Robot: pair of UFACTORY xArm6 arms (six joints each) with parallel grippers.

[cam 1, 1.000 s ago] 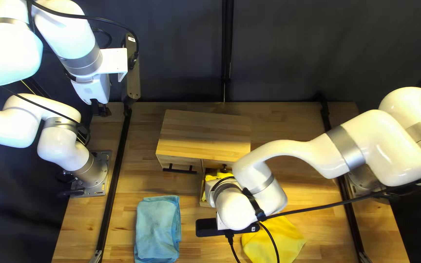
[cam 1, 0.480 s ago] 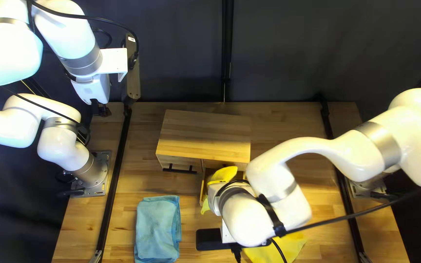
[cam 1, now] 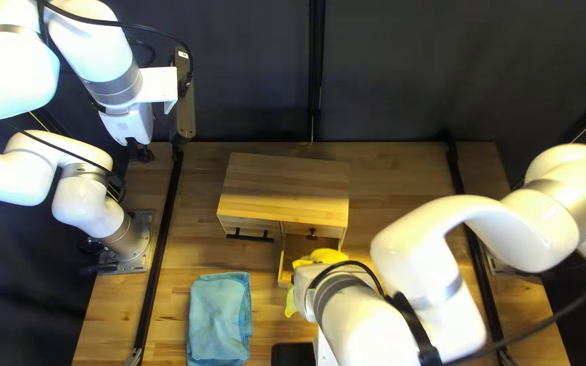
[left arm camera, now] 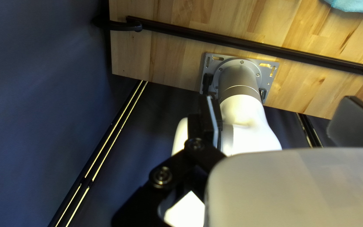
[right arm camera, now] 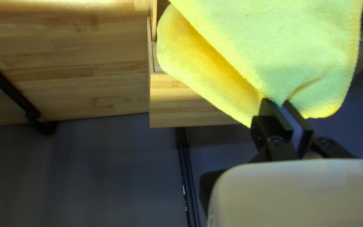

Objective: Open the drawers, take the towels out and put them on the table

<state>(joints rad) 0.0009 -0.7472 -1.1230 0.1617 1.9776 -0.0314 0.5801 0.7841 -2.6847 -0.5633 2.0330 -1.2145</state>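
Low in the middle of the top left view, the right claw (right arm camera: 284, 108) pinches a yellow microfibre towel (right arm camera: 263, 47) by a bunched fold over the open wooden drawer (cam 1: 293, 249). It looks limp and light. The left claw (cam 1: 139, 151) gapes wide and empty.

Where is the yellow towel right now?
The yellow towel is clamped in the right gripper, hanging above the open drawer, right of the blue towel in the top left view.

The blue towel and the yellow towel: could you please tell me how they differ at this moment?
The blue towel lies folded on the table; the yellow towel hangs bunched by the open drawer. Nothing grips the blue towel; the right claw pinches the yellow towel. Both are cloth.
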